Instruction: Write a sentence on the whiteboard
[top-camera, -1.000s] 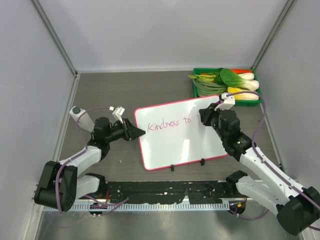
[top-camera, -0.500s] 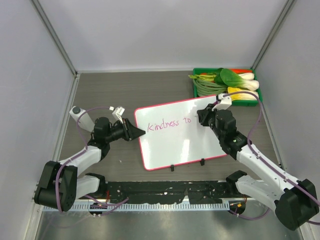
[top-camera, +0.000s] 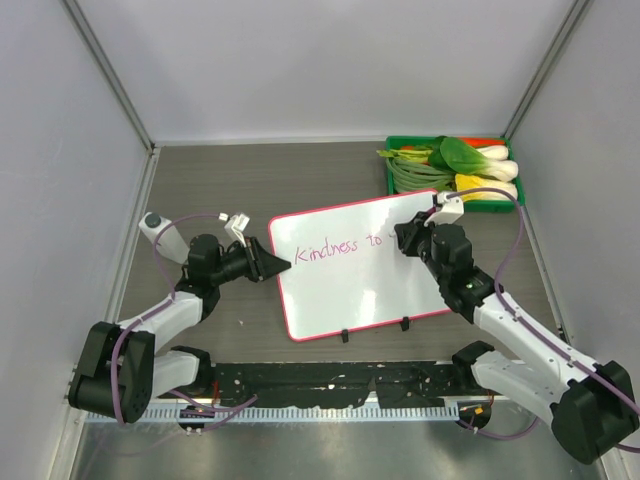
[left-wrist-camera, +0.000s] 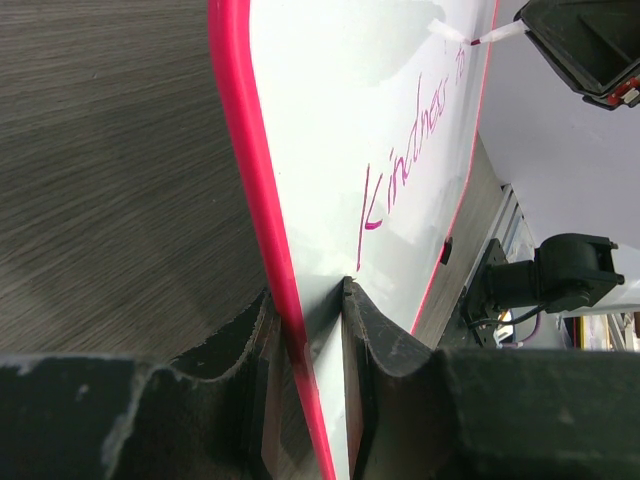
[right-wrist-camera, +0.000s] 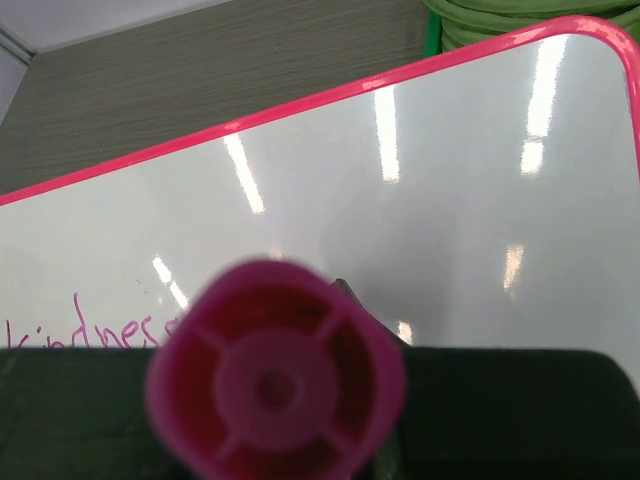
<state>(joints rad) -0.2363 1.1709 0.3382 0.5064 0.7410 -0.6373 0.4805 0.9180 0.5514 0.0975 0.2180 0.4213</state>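
The left end effector (left-wrist-camera: 305, 300) clamps the whiteboard (top-camera: 350, 290) edge, steadying it on the table (top-camera: 200, 180) so the right end effector (top-camera: 405, 238), gripping the marker (right-wrist-camera: 275, 385), can extend the sentence (top-camera: 340, 248)

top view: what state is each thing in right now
whiteboard: left edge clamped
sentence: unfinished, reads "kindness to"
left hand: shut on the whiteboard edge
right hand: shut on the marker
marker: uncapped, tip at the whiteboard
green tray: holds vegetables
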